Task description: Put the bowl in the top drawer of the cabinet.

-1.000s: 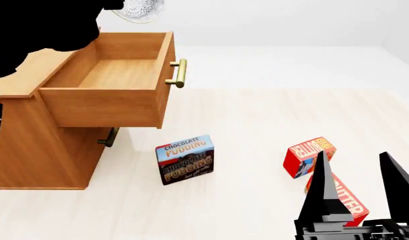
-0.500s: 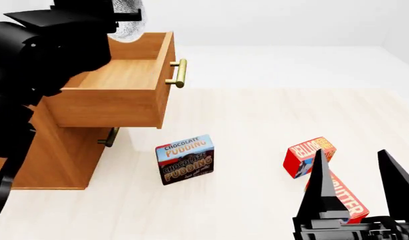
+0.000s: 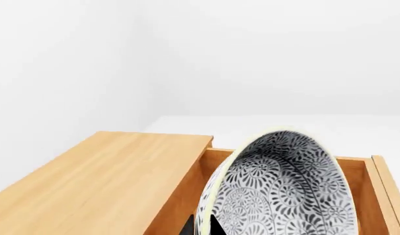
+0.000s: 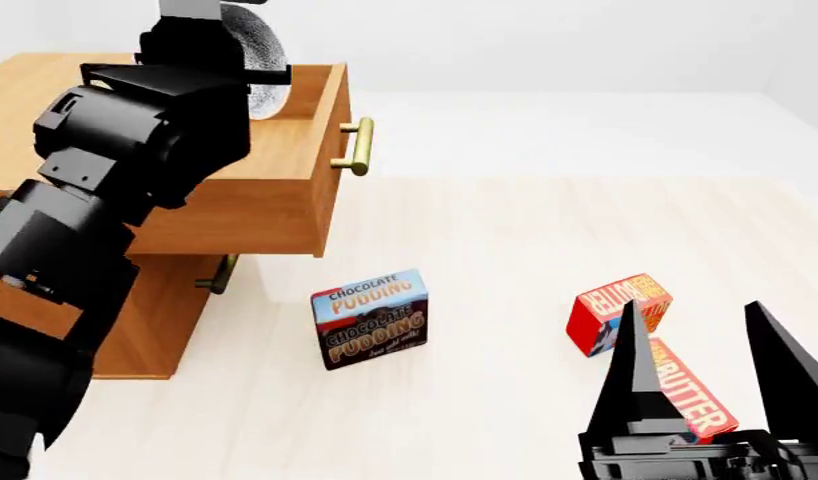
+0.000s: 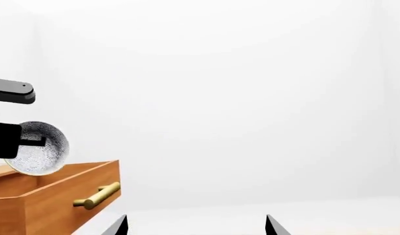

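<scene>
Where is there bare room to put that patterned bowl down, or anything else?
The open top drawer shows only bare wood where it is visible, with the bowl held over it; the arm hides part. The cabinet top is bare too. Floor is free between the pudding box and the brass handle. It is crowded near the red boxes by the right fingers.

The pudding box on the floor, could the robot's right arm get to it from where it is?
Probably yes. The chocolate pudding box stands alone on the floor, nothing lies between it and the right gripper, whose jaws are open and empty.
</scene>
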Robot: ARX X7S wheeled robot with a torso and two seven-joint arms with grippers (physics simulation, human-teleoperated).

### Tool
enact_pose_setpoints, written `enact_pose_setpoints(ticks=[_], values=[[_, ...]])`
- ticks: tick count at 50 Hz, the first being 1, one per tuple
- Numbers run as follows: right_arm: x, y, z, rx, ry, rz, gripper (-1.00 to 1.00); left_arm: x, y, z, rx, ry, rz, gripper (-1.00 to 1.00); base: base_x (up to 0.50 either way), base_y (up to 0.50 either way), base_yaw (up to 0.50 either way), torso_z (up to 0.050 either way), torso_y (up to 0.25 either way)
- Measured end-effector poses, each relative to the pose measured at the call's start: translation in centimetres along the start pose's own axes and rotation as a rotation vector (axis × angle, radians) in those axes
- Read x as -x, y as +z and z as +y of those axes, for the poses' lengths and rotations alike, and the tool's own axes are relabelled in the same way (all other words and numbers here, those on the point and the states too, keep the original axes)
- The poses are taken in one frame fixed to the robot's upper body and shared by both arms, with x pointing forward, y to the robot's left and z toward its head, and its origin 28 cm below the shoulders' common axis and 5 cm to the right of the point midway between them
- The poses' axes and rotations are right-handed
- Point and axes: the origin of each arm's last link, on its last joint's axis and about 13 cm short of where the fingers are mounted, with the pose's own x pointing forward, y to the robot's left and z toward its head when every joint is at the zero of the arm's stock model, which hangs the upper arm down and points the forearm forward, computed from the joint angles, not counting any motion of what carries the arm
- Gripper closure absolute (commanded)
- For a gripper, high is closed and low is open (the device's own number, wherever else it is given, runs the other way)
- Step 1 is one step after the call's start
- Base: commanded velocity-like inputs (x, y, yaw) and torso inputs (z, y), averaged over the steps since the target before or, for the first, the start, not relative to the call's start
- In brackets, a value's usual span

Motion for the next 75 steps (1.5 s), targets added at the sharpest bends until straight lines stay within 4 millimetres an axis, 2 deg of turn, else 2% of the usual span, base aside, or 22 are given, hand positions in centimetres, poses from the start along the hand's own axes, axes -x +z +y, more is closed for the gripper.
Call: enact_pose_setpoints(ticks=[21,34,75], values=[[-0.3,-0.6,-0.1,0.003,-0.009,0.017,-1.0,-1.8,-2.3,-1.0,-0.066,0.054,0.057,1.0,0.0,0.0,0.0,0.001,0.001],[-0.4,-0.6,-0.1,0.006,-0.01,0.019,-1.0,-2.0,-3.4,-1.1,-0.092,0.061,0.084,1.0,0.0,0.0,0.0,0.0,0.0],[-0.4,-0.7,0.0,0.009,-0.005,0.02,-1.0,-2.2,-5.1,-0.8,-0.132,0.08,0.161,1.0,0.0,0.0,0.0,0.0,0.0]])
